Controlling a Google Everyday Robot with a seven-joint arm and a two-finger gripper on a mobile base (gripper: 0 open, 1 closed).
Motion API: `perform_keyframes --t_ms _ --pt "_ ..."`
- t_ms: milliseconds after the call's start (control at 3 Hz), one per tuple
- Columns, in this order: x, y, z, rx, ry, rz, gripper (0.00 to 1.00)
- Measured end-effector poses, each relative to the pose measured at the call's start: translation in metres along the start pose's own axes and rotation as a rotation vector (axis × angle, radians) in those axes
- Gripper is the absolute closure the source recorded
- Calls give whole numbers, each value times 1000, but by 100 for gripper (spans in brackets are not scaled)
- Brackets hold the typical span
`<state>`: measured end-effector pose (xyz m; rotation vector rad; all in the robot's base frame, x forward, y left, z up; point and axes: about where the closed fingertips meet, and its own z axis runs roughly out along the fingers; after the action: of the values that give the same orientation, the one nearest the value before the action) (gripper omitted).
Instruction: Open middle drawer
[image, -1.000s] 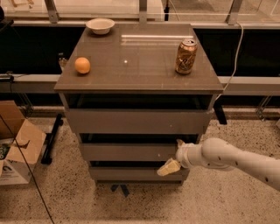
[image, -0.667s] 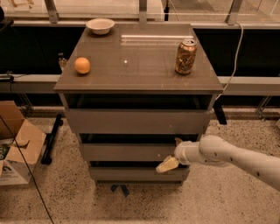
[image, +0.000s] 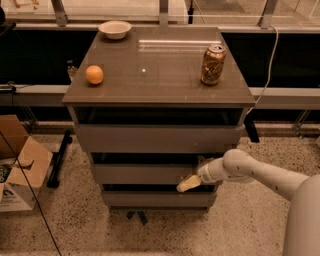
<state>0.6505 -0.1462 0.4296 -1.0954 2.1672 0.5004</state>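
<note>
A grey cabinet holds three stacked grey handleless drawers. The middle drawer (image: 145, 174) shows as a flat front panel between the taller top drawer (image: 157, 139) and the shorter bottom drawer (image: 155, 199). A dark gap runs above its top edge. My gripper (image: 186, 184) reaches in from the right on a white arm and sits at the right end of the middle drawer's front, near its lower edge. Its yellowish fingertips (image: 183, 186) point left against the panel.
On the cabinet top (image: 150, 70) sit an orange (image: 94, 74), a brown can (image: 213, 64) and a white bowl (image: 114, 29). An open cardboard box (image: 17, 165) stands on the speckled floor at the left. A dark bar (image: 59, 158) leans beside the cabinet.
My gripper has crept slightly left and down along the middle drawer's front. The drawers look the same.
</note>
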Motion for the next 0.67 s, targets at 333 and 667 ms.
perform_keyframes --t_ms 333,667 --pt "13 -2 -1 -17 25 20 19" --pt "9 -1 -5 -16 25 20 50"
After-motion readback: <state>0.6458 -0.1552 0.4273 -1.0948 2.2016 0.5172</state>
